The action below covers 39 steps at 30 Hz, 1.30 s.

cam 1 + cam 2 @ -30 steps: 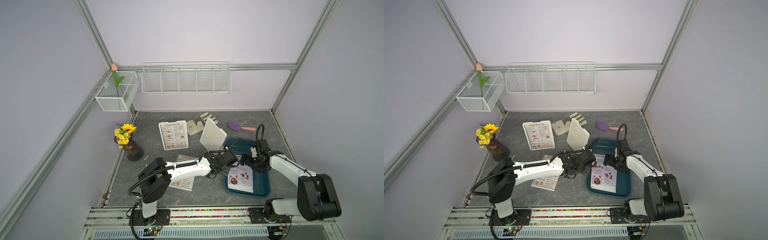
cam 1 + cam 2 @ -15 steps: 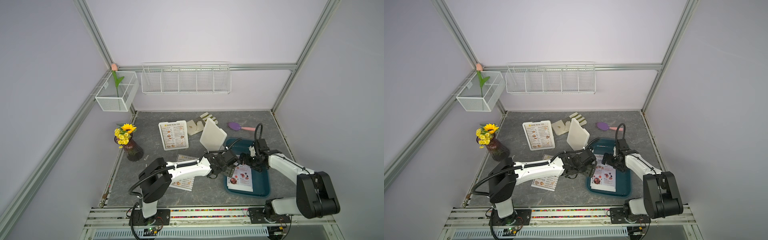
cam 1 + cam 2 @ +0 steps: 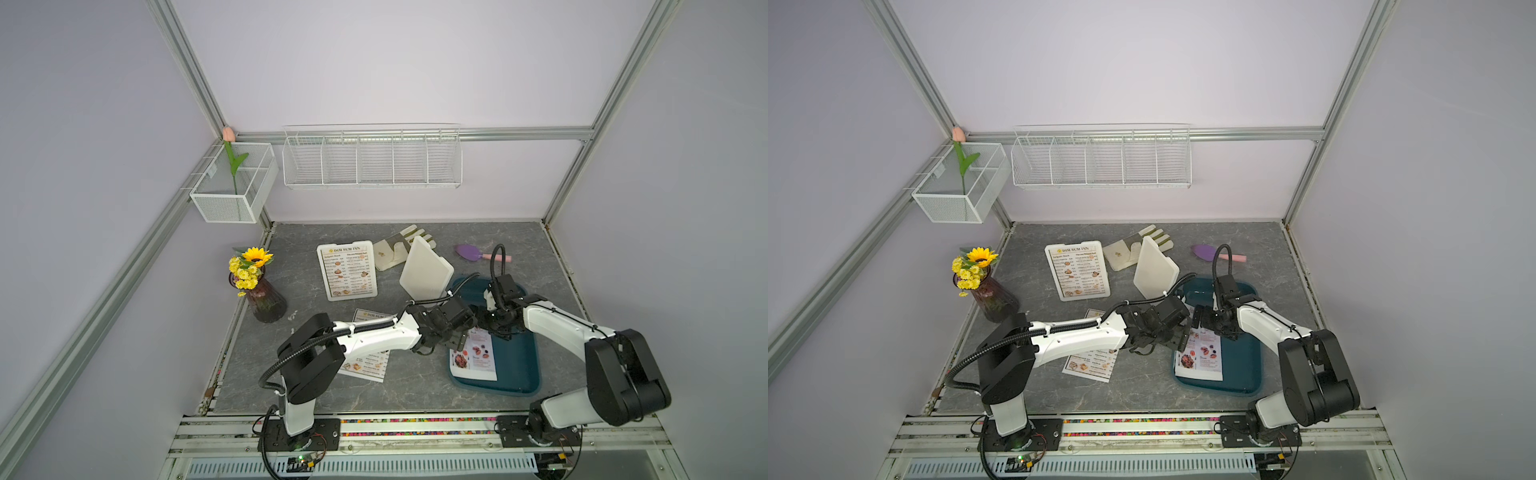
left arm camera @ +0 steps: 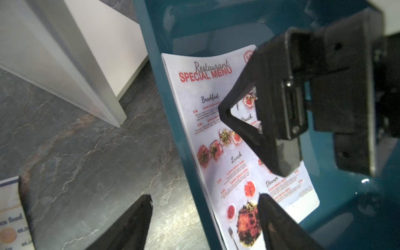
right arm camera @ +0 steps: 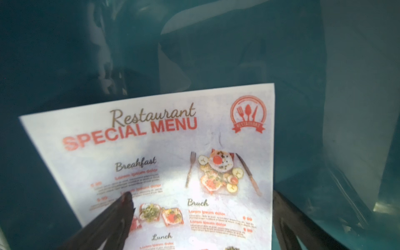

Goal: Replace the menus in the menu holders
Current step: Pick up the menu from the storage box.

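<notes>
A glove (image 3: pixel 388 254) lies near a purple trowel (image 3: pixel 468 251).

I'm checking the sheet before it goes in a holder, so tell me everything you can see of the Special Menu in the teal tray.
The Special Menu is a thin white paper sheet headed in red, with a red cutlery badge and food photos under Breakfast, Bruch, Lunch and Dinner. It lies face up in the teal tray, top edge curling slightly. The open left hand and open right hand hang above it; contact is unclear.
</notes>
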Available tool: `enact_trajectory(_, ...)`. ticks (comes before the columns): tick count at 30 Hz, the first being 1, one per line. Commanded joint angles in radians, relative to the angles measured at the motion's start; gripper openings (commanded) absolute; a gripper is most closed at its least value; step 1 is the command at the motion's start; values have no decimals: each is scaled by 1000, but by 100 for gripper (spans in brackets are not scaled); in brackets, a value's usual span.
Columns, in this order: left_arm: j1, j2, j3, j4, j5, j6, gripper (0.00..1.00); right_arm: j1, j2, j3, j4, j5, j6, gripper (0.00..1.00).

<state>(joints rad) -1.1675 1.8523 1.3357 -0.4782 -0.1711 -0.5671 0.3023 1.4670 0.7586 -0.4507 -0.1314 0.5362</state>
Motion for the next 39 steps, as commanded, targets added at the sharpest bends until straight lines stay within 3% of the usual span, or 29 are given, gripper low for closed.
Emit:
enact_trajectory(1, 7, 17, -3, -10, -40, -24, 76, 15, 51, -53, -48, -88, 43, 100)
enact_trajectory(5, 11, 36, 9, -18, -52, -27, 71, 15, 31, -50, -43, -126, 54, 100)
enact_trajectory(14, 11, 70, 29, -22, -56, -11, 71, 14, 21, -51, -42, -154, 61, 99)
enact_trajectory(22, 11, 46, 30, -64, -120, 2, 55, 6, 38, -51, -54, -124, 42, 99)
enact_trajectory(32, 11, -11, 31, -95, -139, 27, 54, -35, 52, -53, -57, -106, 14, 100)
enact_trajectory(39, 12, -11, 25, -87, -114, 31, 43, -66, 42, -59, -66, -102, -7, 100)
